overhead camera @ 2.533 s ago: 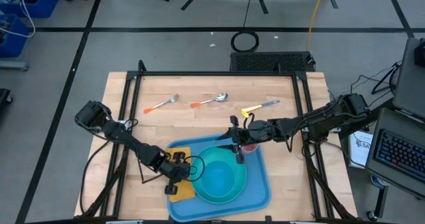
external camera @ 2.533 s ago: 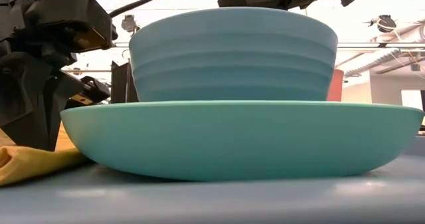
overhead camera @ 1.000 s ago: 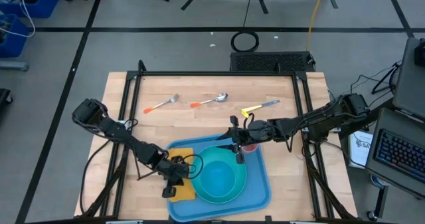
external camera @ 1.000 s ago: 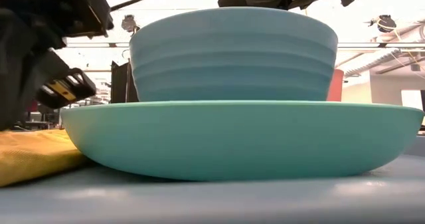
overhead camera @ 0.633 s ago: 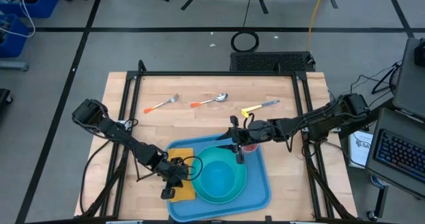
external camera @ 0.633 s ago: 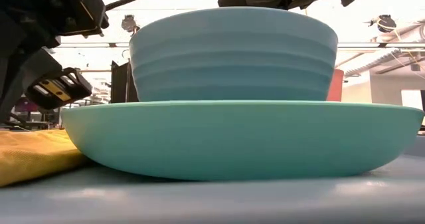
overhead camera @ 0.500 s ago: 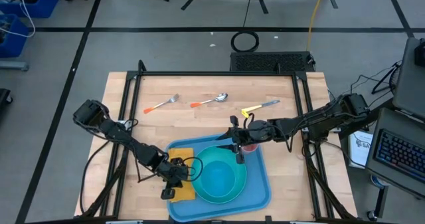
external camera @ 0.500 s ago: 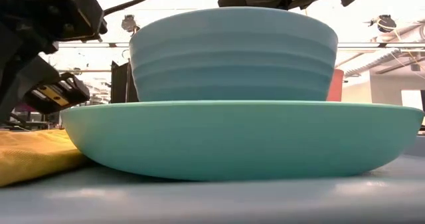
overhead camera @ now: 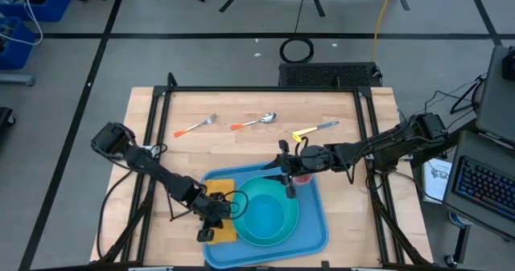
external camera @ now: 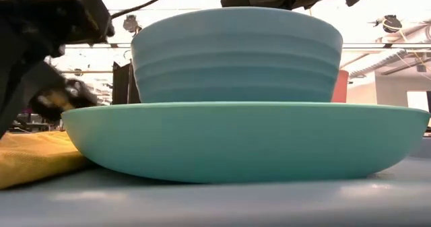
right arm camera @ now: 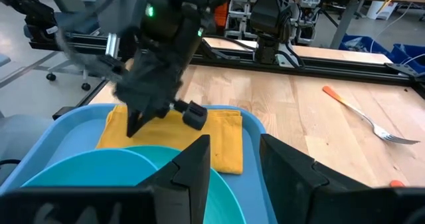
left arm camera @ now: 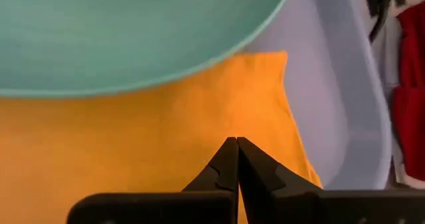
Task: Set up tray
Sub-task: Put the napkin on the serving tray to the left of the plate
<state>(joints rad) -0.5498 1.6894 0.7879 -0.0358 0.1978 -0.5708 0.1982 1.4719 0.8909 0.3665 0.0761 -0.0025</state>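
We judge we're at the napkin step: left gripper (overhead camera: 208, 231) clenched empty over the yellow napkin (overhead camera: 219, 227) on the tray (overhead camera: 314, 227) at the table's near edge, right gripper (overhead camera: 290, 189) part-open by the bowl (overhead camera: 265, 212), cutlery next.

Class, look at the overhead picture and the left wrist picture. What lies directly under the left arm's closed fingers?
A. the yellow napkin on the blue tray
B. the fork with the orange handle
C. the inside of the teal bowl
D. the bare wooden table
A: in the left wrist view the shut fingers hang over the yellow napkin, which lies on the blue tray beside the teal plate.
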